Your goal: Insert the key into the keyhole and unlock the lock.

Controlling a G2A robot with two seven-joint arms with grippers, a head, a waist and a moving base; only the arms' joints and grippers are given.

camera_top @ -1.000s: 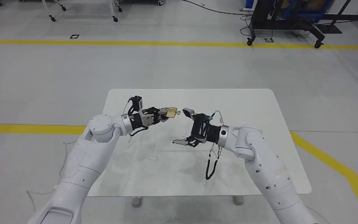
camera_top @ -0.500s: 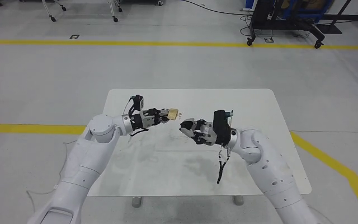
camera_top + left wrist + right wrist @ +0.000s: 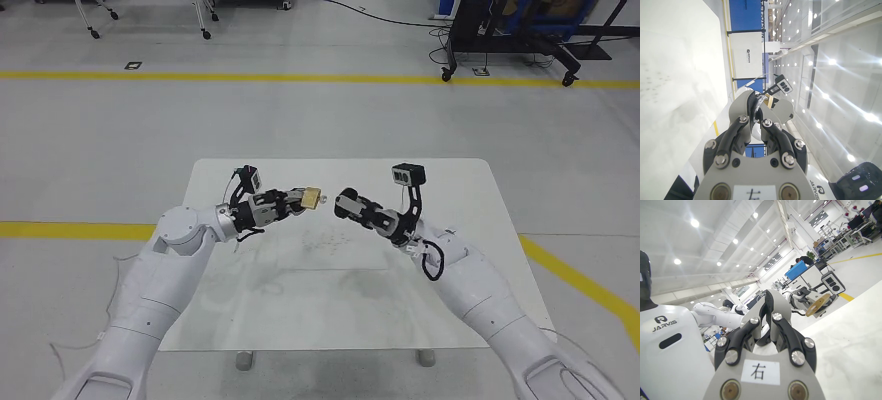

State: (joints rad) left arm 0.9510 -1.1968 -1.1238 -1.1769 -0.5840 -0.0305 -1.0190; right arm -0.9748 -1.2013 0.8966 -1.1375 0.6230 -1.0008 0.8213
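Note:
A small brass padlock (image 3: 312, 197) hangs in the air above the white table (image 3: 450, 190), held by its shackle in my left gripper (image 3: 298, 200). In the left wrist view the fingers (image 3: 743, 106) pinch the silver shackle, and the brass padlock (image 3: 769, 100) juts out past them. My right gripper (image 3: 345, 202) hovers a short gap to the right of the lock, pointing at it. Its fingers (image 3: 780, 306) are pressed together, with no key visible between them. The right wrist view faces the padlock (image 3: 817, 305) and its flat keyhole end.
The white table is bare apart from faint scuff marks (image 3: 325, 240) under the grippers. A yellow floor line (image 3: 80, 230) runs past both sides, and a black cart (image 3: 520, 40) stands far behind.
The right gripper was wide open and lower beside the lock; it has shut, risen and turned to point at the lock. The left gripper shifted the padlock slightly away from me.

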